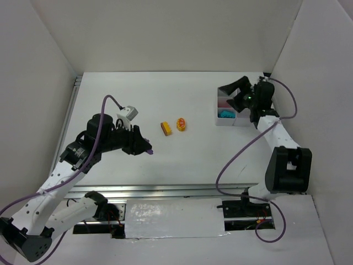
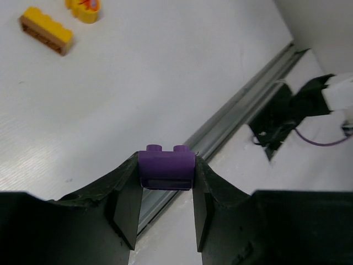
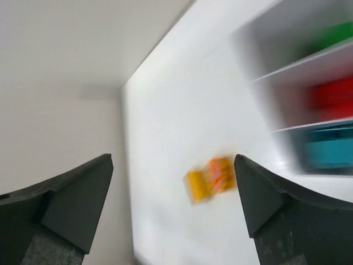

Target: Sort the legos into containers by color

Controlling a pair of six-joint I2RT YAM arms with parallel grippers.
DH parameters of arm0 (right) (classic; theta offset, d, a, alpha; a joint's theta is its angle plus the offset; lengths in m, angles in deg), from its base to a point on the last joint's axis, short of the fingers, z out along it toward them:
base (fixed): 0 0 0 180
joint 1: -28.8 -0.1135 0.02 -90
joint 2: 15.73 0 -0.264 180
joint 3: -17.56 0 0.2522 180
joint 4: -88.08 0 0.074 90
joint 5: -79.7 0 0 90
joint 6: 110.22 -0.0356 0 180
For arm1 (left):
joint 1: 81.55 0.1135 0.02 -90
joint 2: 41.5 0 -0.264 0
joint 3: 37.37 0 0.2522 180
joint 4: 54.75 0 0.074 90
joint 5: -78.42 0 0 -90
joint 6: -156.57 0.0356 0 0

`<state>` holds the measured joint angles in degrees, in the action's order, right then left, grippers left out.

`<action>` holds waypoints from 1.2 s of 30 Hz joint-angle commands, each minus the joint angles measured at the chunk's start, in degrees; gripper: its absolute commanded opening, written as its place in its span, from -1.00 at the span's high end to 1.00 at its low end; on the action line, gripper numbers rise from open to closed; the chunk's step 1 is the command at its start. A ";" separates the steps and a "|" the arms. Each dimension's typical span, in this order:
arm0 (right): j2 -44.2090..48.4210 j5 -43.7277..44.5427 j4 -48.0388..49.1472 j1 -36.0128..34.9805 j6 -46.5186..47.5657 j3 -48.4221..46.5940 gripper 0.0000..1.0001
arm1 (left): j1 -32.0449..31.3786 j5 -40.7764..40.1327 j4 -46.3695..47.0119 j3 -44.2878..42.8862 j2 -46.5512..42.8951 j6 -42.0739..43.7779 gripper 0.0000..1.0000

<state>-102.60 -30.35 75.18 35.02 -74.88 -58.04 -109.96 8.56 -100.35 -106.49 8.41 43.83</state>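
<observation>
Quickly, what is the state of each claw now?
Left claw: closed, holding a purple brick.
Right claw: open, holding nothing.

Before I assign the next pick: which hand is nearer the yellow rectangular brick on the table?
Left. The left hand, gripping a purple brick, sits just near-left of the yellow brick; the right hand is far right, by the tray.

Purple brick (image 2: 166,165) gripped studs-up; two yellow legos (image 1: 166,128) loose; tray (image 1: 226,123) holds cyan, perhaps red.
</observation>
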 commanded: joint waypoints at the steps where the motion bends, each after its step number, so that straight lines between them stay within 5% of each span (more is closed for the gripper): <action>1: 6.88 -37.06 20.22 -9.95 13.33 4.97 -0.99 | 0.98 13.15 10.79 -1.16 -0.43 -4.49 1.00; 5: 17.51 -39.89 11.79 -25.79 27.12 9.70 -0.99 | 0.98 24.30 17.58 -3.53 2.91 -10.90 1.00; 10: 22.97 -41.40 31.09 -36.00 14.86 17.36 -0.99 | 0.98 30.04 27.17 -3.80 3.61 -16.10 1.00; 14: 22.89 -40.50 28.33 -41.97 16.24 15.71 -0.98 | 0.89 33.11 33.48 -2.92 3.79 -20.23 1.00; 23: 20.60 -36.73 29.11 -48.58 15.46 12.19 -0.50 | 0.89 34.61 36.67 -1.34 3.27 -22.78 1.00; 36: 20.78 -33.82 27.70 -49.02 15.72 8.85 -0.15 | 0.89 35.85 35.53 0.33 2.82 -21.47 1.00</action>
<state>-82.30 -64.53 101.67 -13.70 -59.60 -46.44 -109.21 42.72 -67.21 -106.51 12.28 22.43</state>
